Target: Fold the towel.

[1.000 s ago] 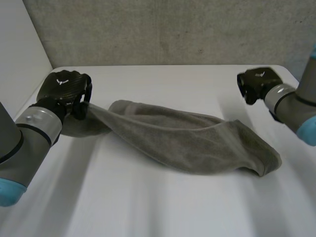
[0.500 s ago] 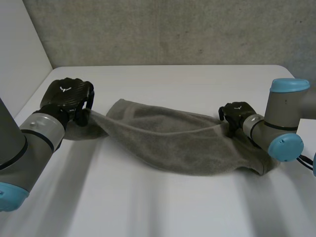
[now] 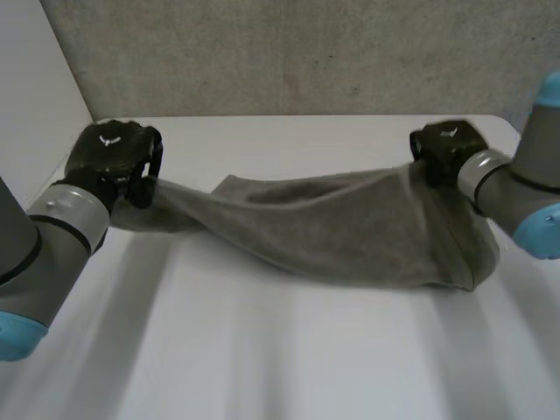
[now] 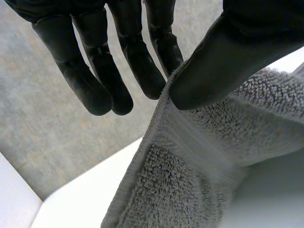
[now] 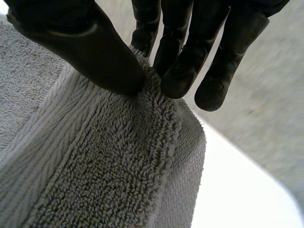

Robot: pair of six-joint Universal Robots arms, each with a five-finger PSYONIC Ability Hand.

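Over the white table [image 3: 289, 350], the grey terry-cloth towel [image 3: 350, 236] hangs stretched btwn left hand [image 3: 114, 159] & right hand [image 3: 444, 145], each pinching one end thumb-to-fingers; best hold both pinches firm, level, w/ even tension for folding.

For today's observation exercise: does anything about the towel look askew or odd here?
Yes. The towel is not spread flat: it hangs bunched and twisted between the left hand and the right hand, each pinching one end, with its lower edge resting on the table.
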